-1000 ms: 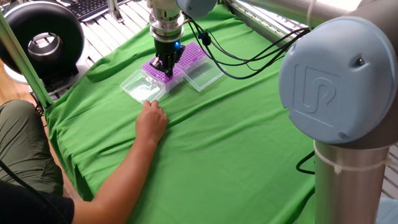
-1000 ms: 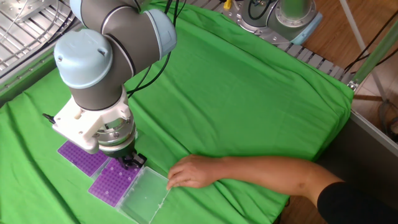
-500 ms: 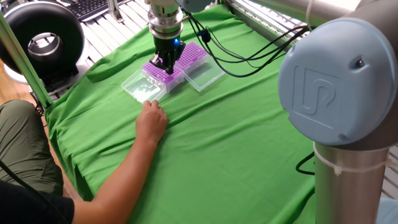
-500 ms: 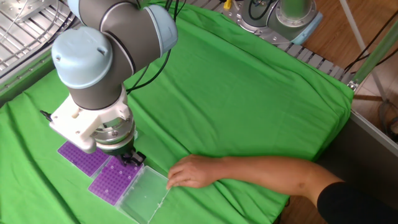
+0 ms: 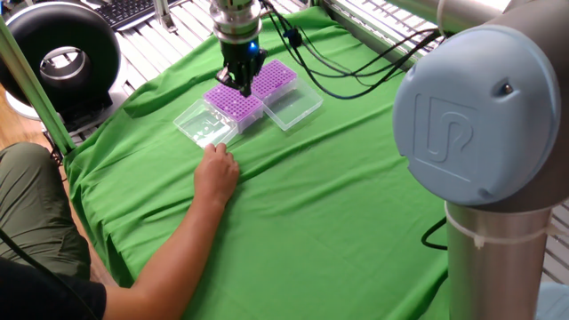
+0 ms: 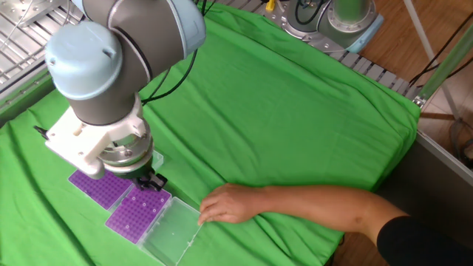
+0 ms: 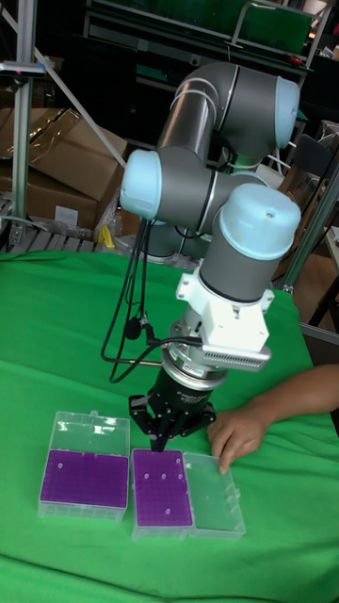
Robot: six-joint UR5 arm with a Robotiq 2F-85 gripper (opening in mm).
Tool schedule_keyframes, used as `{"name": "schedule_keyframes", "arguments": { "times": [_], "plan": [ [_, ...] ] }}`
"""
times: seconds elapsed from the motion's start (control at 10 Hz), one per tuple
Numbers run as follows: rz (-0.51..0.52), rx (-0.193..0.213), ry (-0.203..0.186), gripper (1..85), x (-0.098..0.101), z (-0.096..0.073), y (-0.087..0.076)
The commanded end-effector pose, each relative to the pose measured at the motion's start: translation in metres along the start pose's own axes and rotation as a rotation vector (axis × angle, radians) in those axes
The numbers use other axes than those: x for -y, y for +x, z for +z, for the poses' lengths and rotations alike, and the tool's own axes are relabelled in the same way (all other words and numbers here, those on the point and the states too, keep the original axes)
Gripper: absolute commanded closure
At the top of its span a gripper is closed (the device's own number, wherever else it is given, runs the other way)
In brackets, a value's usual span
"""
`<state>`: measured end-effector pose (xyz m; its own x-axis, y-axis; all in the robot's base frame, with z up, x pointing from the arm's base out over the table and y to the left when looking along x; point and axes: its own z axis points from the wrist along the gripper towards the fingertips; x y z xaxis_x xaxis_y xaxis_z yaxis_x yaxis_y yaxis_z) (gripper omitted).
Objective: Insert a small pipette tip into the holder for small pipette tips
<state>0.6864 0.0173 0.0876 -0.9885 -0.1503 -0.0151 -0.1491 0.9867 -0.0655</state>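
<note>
Two purple racks in clear boxes lie side by side on the green cloth. The holder for small pipette tips (image 7: 162, 488) (image 5: 231, 104) (image 6: 137, 216) is the one whose clear lid (image 7: 213, 492) (image 5: 204, 126) lies flat beside a person's hand. A few pale dots show in its grid. My gripper (image 7: 163, 441) (image 5: 243, 86) (image 6: 152, 182) hangs just above the holder's far edge, its fingers drawn together to a point. Any small pipette tip between them is too small to make out.
The twin rack (image 7: 83, 477) (image 5: 275, 77) (image 6: 98, 188) lies next to the holder with its lid (image 5: 292, 108) open. A person's hand (image 5: 216, 173) (image 6: 225, 203) (image 7: 235, 433) rests at the lid's edge, forearm across the cloth. Black cables (image 5: 347, 76) trail behind the racks.
My gripper has risen off the holder's purple grid and shifted slightly toward the twin rack. The hand and both boxes have stayed put.
</note>
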Motion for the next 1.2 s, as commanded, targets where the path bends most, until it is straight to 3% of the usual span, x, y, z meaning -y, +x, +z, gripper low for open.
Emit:
{"name": "schedule_keyframes", "arguments": {
  "times": [0.0, 0.2, 0.5, 0.9, 1.1],
  "plan": [
    [-0.081, 0.013, 0.023, 84.7, 0.026, -0.011, -0.007],
    [-0.173, 0.055, 0.081, 84.7, 0.055, -0.013, -0.021],
    [-0.233, 0.106, 0.108, 84.7, 0.085, -0.007, -0.032],
    [-0.309, 0.162, 0.145, 84.7, 0.115, 0.009, -0.034],
    [-0.321, 0.173, 0.145, 84.7, 0.12, 0.014, -0.032]
  ]
}}
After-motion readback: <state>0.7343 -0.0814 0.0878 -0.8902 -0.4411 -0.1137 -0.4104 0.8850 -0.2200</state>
